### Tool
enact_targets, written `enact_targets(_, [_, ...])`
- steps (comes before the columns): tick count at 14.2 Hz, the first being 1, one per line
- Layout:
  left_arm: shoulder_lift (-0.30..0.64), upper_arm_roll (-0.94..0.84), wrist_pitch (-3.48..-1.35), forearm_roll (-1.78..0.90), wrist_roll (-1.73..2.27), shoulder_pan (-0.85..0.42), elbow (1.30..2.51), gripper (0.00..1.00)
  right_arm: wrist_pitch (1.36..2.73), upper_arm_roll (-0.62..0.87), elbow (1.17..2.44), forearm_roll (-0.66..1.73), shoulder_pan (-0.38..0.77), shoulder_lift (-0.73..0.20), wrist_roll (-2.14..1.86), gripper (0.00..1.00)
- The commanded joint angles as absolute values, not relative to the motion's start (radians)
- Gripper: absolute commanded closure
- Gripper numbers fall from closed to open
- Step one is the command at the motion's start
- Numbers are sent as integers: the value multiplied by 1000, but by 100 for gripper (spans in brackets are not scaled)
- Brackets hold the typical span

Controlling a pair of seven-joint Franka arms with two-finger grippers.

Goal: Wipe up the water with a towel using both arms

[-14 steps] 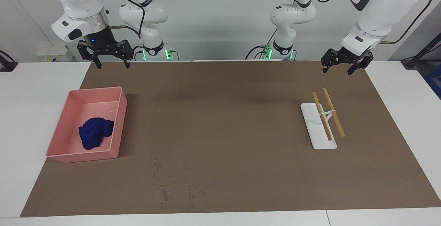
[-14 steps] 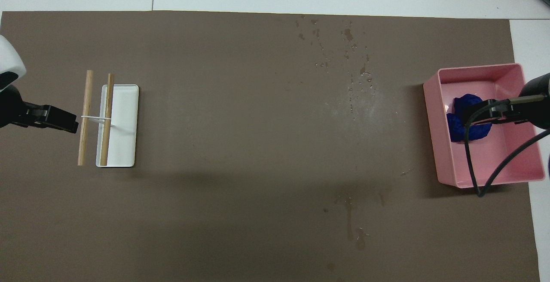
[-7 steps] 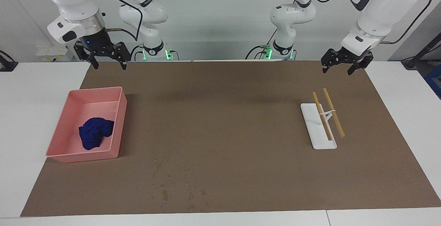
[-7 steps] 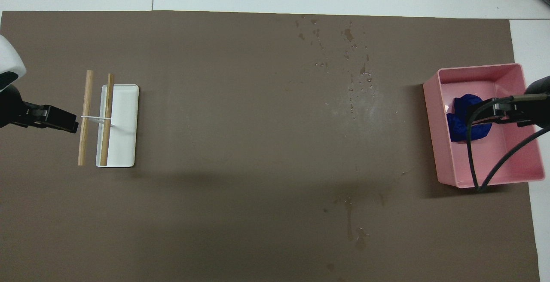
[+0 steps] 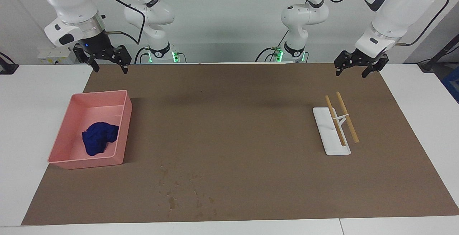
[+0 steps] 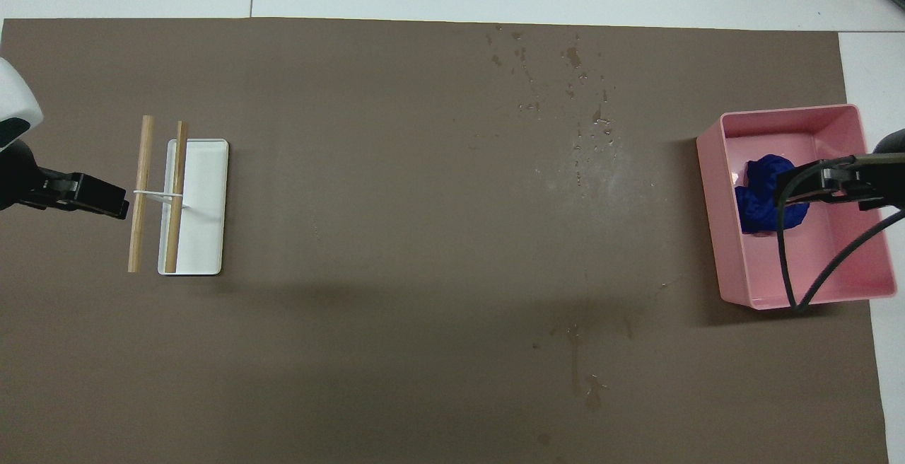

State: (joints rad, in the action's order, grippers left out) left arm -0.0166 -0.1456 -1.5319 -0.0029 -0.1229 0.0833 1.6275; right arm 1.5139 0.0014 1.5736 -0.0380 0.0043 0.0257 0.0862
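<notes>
- Facing view: the right hand (image 5: 106, 60) hangs in the air over the counter's edge nearest the robots, at the right arm's end; its fingers are spread open and hold nothing.
- Facing view: the left hand (image 5: 356, 66) hangs over the mat's corner at the left arm's end, fingers likewise apart and empty. Both arms (image 5: 73, 5) show only in part here, cut off at the picture's top edge.
- Facing view: the towel (image 5: 98, 138) lies crumpled in the pink tray (image 5: 123, 127), well apart from both hands.
- Facing view: the water (image 5: 186, 190) shows as faint dark specks on the brown mat (image 5: 236, 127), farther from the robots than the tray and toward the middle of the counter (image 5: 32, 95).
- Facing view: two wooden sticks (image 5: 341, 118) rest on a stand above the white plate (image 5: 324, 127), toward the left arm's end.
- Overhead view: only the tip of the left hand (image 6: 99, 199) shows, beside the sticks (image 6: 145, 192) and plate (image 6: 205, 202).
- Overhead view: the right hand's black body and cable (image 6: 813, 252) cross over the tray (image 6: 714, 223) and cover part of the towel (image 6: 760, 195); its fingers cannot be made out here.
- Overhead view: the water (image 6: 573, 96) reads more clearly, glossy droplets scattered toward the mat's edge farthest from the robots, plus a second streak (image 6: 576, 365) nearer the robots that the facing view does not bring out.
</notes>
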Motion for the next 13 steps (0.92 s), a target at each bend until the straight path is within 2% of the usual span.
enact_targets(1, [-43,-140,-1531,-5,-133,80,1654,0,1546,0,1595,-34,-8,41,92,0])
enact_targets(13, [-43,-140,-1531,-5,-133,80,1654,0,1554,-8,1595,-20,-9,41,52,0])
